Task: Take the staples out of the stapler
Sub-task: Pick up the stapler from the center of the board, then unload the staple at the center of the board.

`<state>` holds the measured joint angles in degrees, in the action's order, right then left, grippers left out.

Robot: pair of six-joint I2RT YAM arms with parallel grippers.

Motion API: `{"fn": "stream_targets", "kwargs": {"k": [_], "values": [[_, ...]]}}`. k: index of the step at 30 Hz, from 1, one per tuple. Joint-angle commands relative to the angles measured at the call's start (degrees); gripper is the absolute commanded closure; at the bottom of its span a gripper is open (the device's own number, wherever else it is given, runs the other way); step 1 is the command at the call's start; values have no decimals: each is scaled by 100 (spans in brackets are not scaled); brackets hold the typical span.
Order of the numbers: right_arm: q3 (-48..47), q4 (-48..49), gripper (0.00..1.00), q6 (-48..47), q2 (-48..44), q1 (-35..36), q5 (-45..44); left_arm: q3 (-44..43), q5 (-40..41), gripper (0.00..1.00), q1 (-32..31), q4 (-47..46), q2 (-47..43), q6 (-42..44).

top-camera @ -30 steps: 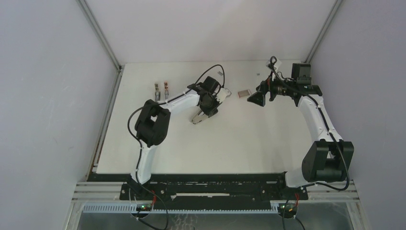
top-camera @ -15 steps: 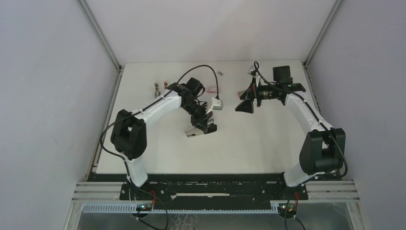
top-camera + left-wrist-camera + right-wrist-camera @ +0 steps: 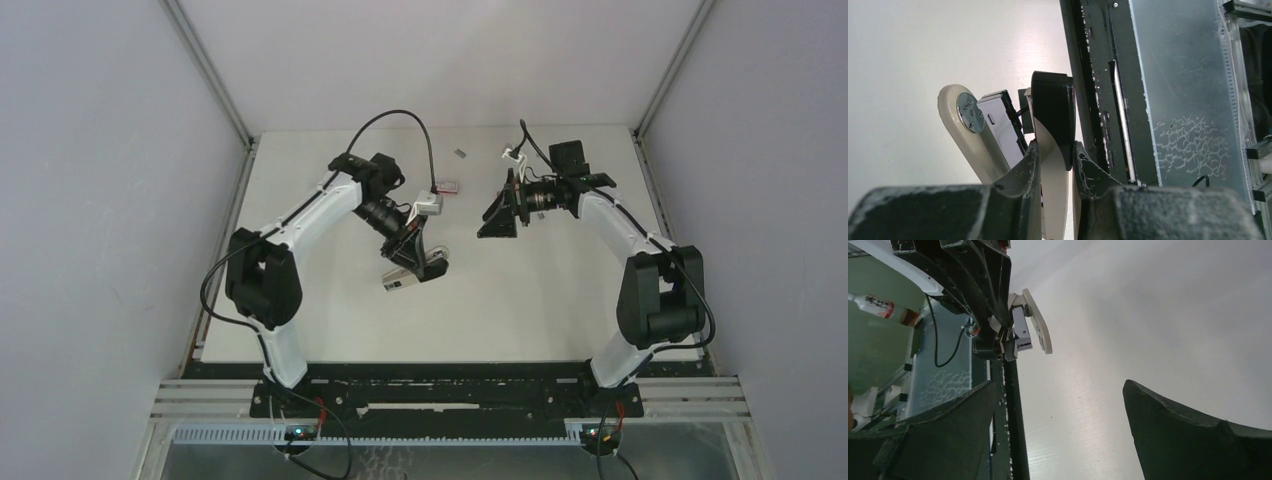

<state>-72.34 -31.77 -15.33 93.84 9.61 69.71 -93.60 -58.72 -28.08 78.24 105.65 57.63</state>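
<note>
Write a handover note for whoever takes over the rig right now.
Left gripper: shut on the stapler, held above the table, its arms spread open.
Right gripper: open, empty, facing the stapler, not touching it.
Done: stapler lifted and opened.
Left: get the staples out; none show in these views.

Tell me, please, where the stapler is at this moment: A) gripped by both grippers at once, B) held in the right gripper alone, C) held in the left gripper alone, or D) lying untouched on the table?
C: in the left wrist view the left gripper is closed on the stapler, while the right gripper stands wide open with nothing between its fingers, apart from the stapler.
</note>
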Motion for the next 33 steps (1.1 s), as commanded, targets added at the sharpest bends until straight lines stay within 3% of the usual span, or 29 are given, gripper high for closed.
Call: {"fn": "stream_targets", "kwargs": {"k": [1,12,19,33], "values": [[-139,348,3,575,178,133,367,-31,-715,95,-5,262,-272,233],[-134,440,12,651,657,734,604,62,-978,95,-5,264,-137,166],[-134,548,23,726,836,836,740,105,-1078,95,-5,262,-68,183],[-140,-992,26,-1531,629,674,1610,-262,-1667,96,490,210,834,-482]]}}
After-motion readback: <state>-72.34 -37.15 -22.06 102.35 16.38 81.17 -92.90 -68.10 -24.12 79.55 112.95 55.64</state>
